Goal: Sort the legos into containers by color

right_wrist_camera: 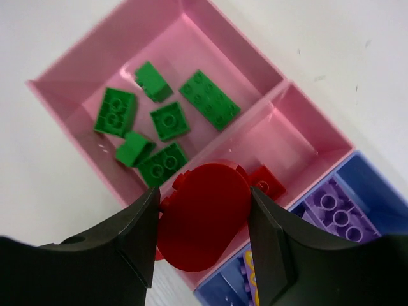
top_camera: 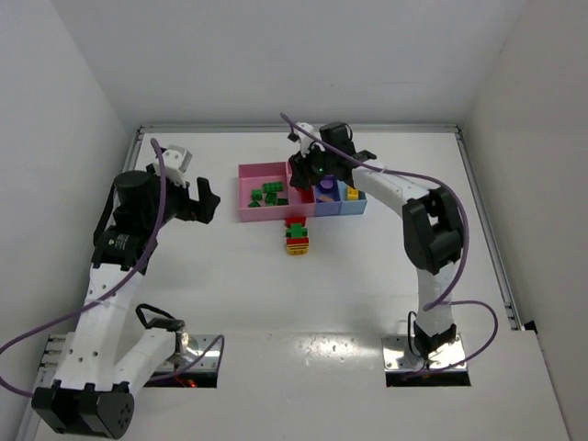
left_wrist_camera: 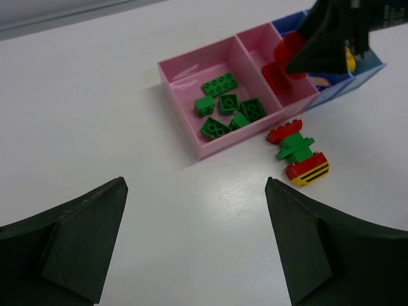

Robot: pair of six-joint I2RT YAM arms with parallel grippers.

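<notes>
Over narrow bin (right_wrist_camera: 299, 137) edge, red lego (right_wrist_camera: 204, 213)

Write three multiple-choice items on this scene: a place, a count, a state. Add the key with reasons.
1. Where is the multicolour clump? A. in the light blue bin B. in the purple-blue bin C. on the table, outside the bins
2. How many green bricks lie in the wide pink bin? A. six B. two C. ten
3. The right gripper is: A. open, empty B. shut on a red round piece C. out of view
Key: 1 C, it stands on bare table by the bins; 2 A, six show in both wrist views; 3 B, it clamps the piece over the narrow pink bin.
</notes>
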